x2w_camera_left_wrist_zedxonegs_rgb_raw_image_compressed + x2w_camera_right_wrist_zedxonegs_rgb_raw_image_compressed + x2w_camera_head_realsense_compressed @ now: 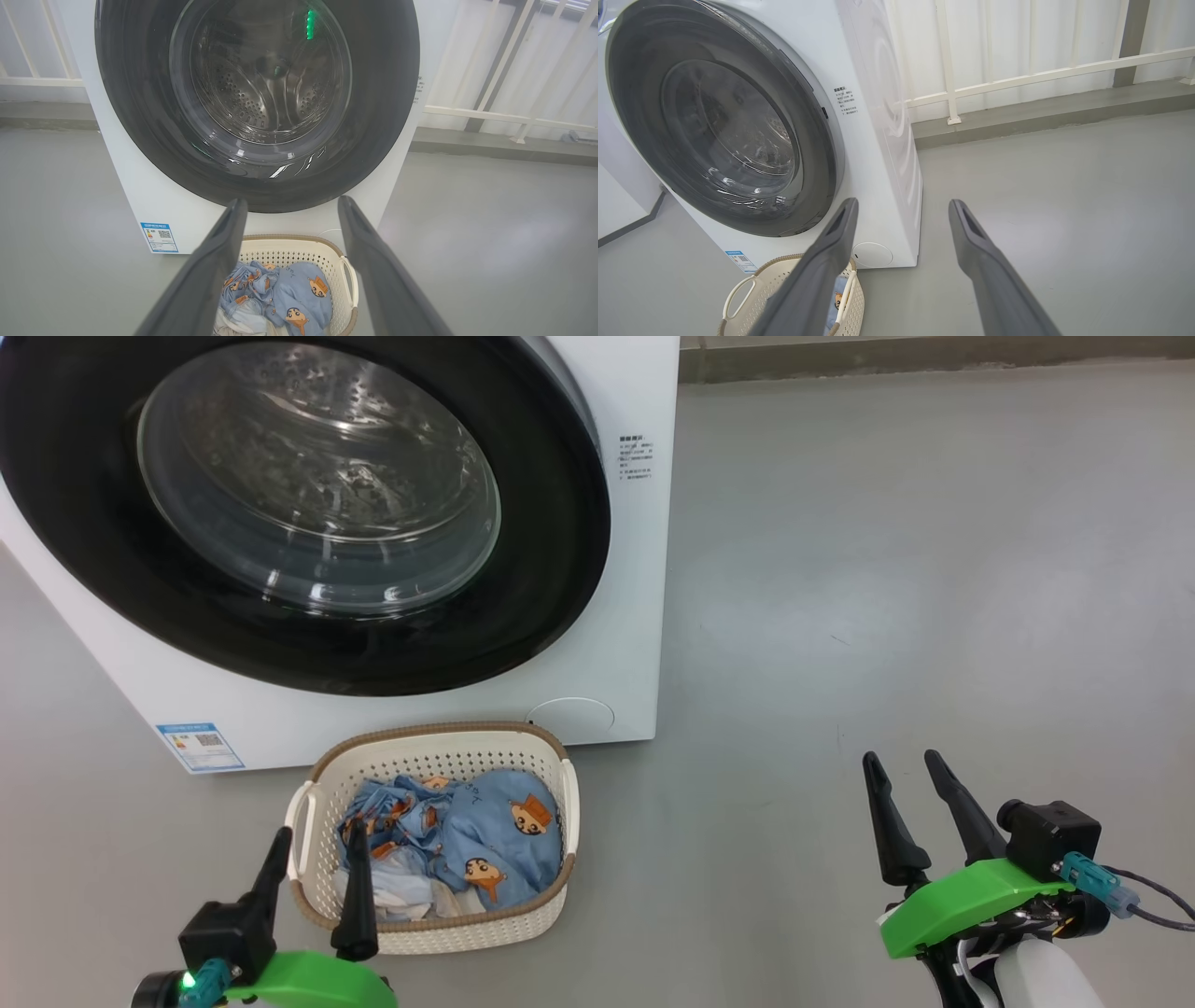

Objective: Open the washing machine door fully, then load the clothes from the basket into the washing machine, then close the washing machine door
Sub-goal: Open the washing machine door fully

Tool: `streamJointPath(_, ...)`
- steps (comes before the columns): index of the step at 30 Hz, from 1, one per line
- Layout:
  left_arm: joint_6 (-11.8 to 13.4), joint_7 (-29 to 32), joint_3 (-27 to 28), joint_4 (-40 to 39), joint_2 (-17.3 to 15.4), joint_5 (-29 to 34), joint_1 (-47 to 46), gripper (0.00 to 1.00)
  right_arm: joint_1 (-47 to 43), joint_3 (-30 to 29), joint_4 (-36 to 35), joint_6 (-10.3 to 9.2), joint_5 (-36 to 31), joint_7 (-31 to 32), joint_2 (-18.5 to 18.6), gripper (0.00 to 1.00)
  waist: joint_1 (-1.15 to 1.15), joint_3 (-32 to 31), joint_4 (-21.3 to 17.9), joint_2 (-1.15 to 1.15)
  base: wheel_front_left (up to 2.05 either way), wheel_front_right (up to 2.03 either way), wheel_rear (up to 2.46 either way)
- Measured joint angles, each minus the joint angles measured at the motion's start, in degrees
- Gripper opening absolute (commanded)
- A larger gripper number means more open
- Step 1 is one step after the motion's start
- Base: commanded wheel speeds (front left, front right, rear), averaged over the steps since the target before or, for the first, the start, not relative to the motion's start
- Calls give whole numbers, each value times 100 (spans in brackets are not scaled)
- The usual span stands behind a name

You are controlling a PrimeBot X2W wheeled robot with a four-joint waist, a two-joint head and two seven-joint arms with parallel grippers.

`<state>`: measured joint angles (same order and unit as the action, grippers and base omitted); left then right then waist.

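Cream basket (pixel 485 930), blue clothes (pixel 495 845) inside, just beyond left jaws; right jaws well aside; both apart.

Head looks down, wrists look forward low; all share the washing machine (pixel 635 616).

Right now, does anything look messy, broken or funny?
Nothing stands out. The door is shut and looks whole, the basket stands upright before the washer, and the clothes lie crumpled inside it, none hanging out.
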<state>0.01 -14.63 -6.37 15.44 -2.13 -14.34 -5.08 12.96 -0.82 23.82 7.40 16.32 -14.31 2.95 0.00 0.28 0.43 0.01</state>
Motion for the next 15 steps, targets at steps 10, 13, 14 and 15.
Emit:
streamJointPath(10,27,1,-8,9,0,-1,1,100,-1,11,0,0,0,0,0,100,0,-11,4,0,0,0,0)
streamJointPath(13,27,0,-10,9,0,-1,1,100,-1,11,0,0,0,0,0,100,0,-11,4,0,0,0,0)
streamJointPath(14,27,1,-10,10,0,-1,1,100,-1,11,0,0,0,0,0,100,0,-12,4,0,0,0,0)
streamJointPath(15,32,1,-11,10,0,-1,1,100,-1,11,0,0,0,0,0,100,0,-13,5,0,0,0,0)
